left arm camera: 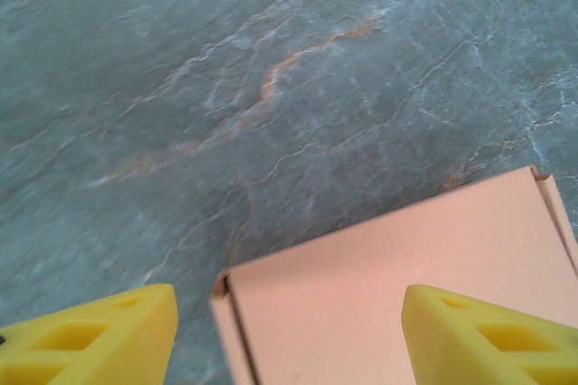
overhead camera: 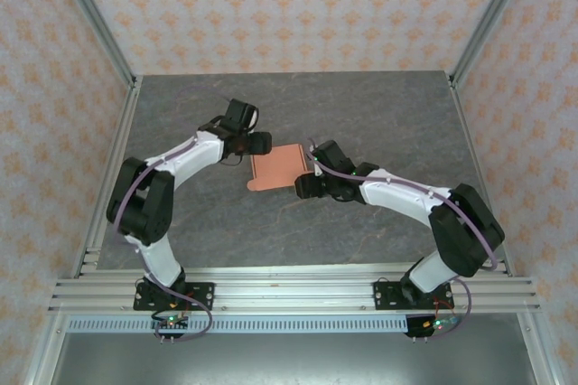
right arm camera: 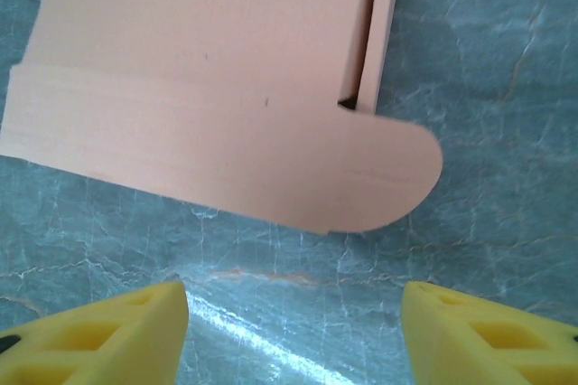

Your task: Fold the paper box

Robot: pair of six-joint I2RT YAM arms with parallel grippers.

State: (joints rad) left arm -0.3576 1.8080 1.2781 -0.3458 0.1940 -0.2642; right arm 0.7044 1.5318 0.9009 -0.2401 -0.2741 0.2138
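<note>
1. Top external view: places the paper box [overhead camera: 275, 168] flat on the grey table [overhead camera: 379, 114], about mid-table, salmon-orange.
2. Same view: sets the left gripper [overhead camera: 246, 155] close by the box's far-left corner and the right gripper [overhead camera: 302, 184] close by its right edge, with the arms curving in from both sides. Too small there to read the jaws or any contact.
3. Left wrist view: brings in detail lost from above, namely a corner of the box [left arm camera: 406, 258] with a narrow side strip along its edge and marbled table [left arm camera: 226, 87] beyond. Shows the yellow fingers [left arm camera: 99, 340] spread wide, the left gripper [left arm camera: 289, 340] apart above the card and clamped on nothing.
4. Right wrist view: gives another edge of the box [right arm camera: 199, 87], with a rounded flap [right arm camera: 361, 177] lying out flat, a crease along it and a dark slot beside a narrow strip. Shows the right gripper [right arm camera: 293, 335] apart too, over bare table just short of the flap.
</note>
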